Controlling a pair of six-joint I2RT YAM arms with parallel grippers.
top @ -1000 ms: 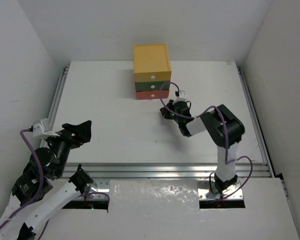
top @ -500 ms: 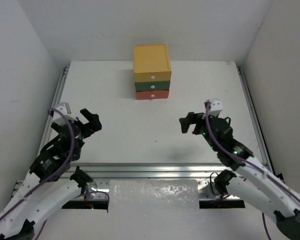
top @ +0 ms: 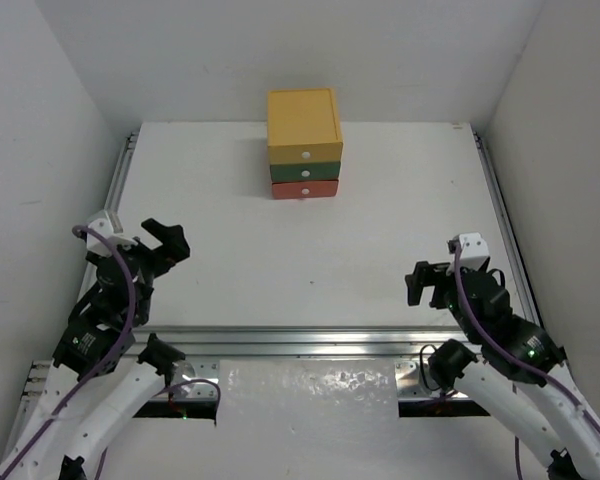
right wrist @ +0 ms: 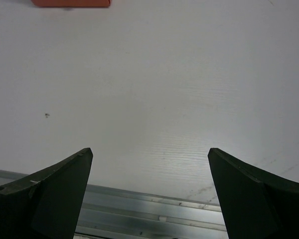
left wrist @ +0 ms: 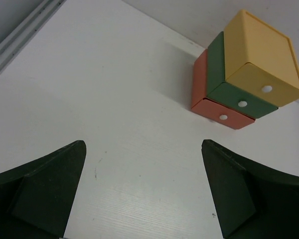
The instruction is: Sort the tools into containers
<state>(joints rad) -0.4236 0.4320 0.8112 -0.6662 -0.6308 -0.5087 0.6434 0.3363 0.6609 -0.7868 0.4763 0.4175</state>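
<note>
Drawers (top: 304, 145) stacked on white table (top: 220, 240).

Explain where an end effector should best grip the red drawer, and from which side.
Grip the red drawer's white knob, approaching its front face head-on. The knob alone sticks out; the drawer lies lowest in the stack, under the green drawer.

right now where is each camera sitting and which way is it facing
top external: fixed above and behind the arms, looking down on the table and drawer chest; left arm and right arm both show, jaws open.
left wrist: on the left arm, facing forward and rightward at the chest; its open jaws fill the bottom corners.
right wrist: on the right arm, tilted down at the table and near rail; open jaws at the bottom corners.
shared: the chest's red drawer appears in all three.
</note>
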